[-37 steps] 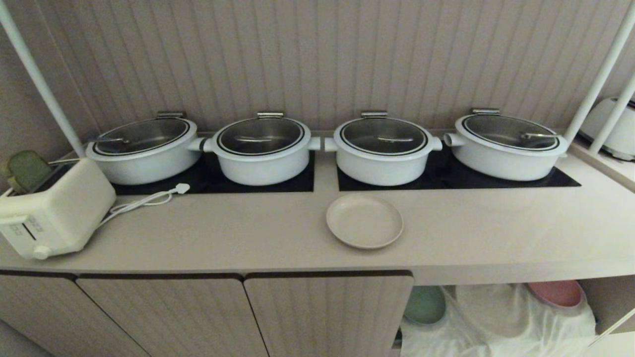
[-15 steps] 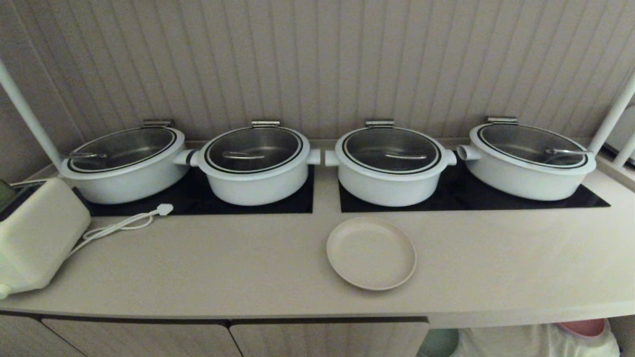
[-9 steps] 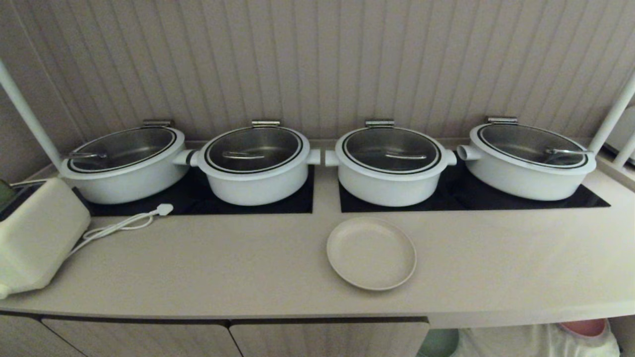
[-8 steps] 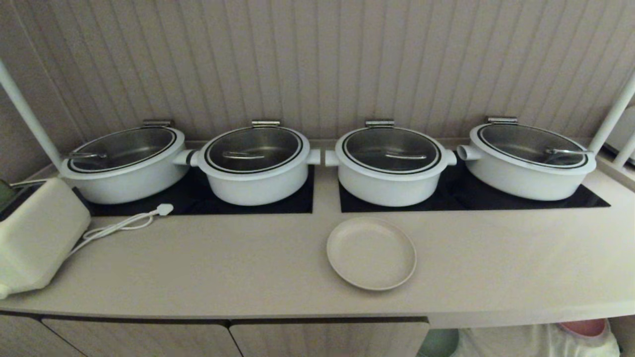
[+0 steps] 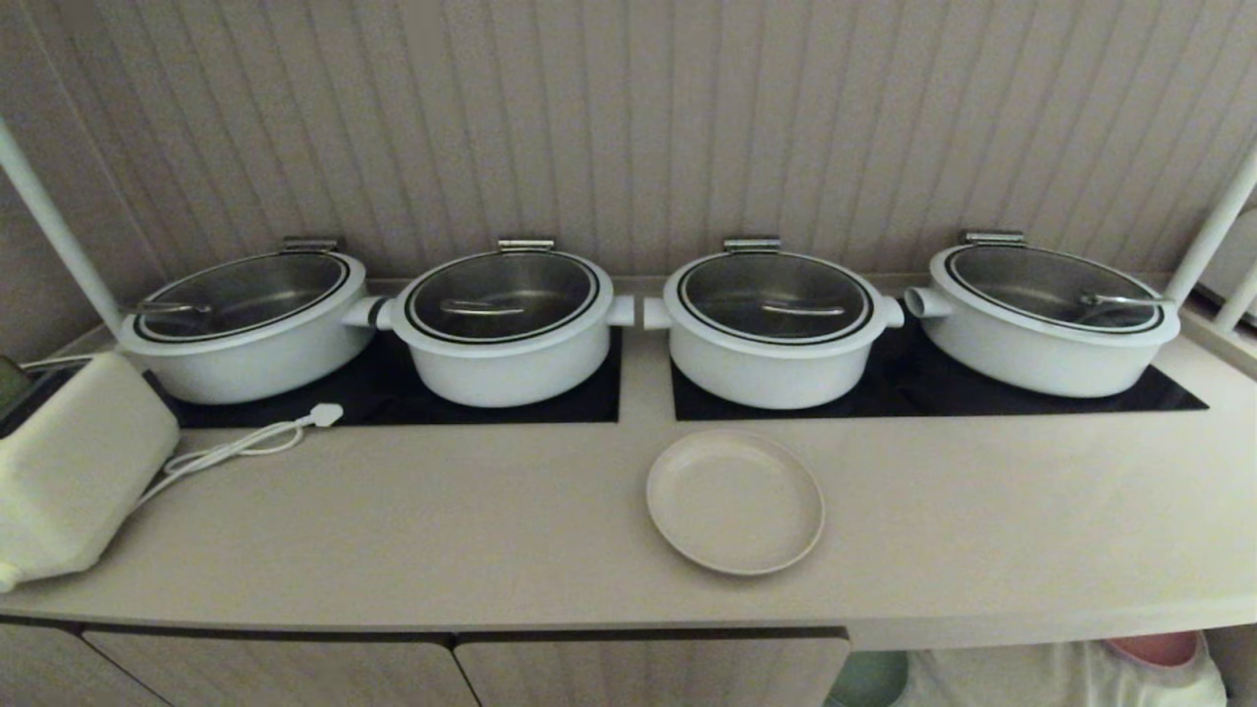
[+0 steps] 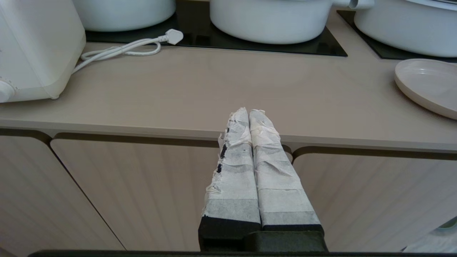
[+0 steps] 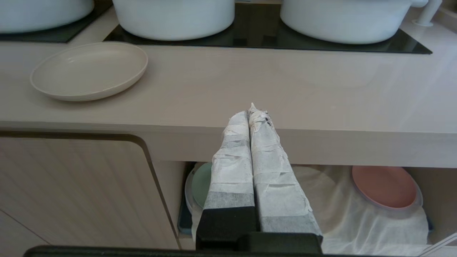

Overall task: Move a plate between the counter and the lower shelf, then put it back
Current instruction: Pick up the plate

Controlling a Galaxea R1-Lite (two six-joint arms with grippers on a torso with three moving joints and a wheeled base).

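Dim, warm head view; brighter, evenly lit wrist views.

In the head view, low light and a brownish cast are noted; soft grain is seen on the far ribbed wall (image 5: 628, 118), and the counter (image 5: 442, 520) edge is bowed toward the frame sides. Faint sheen is recorded on the glass lids (image 5: 506, 295). Soft shadows are cast under the plate (image 7: 89, 69) toward the near side. A broad pale glare is seen on the counter right of the plate in the right wrist view.

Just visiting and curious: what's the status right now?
Both hands shut, empty: left hand and right hand parked below counter edge. Plate on counter, untouched. Nothing blocking it.
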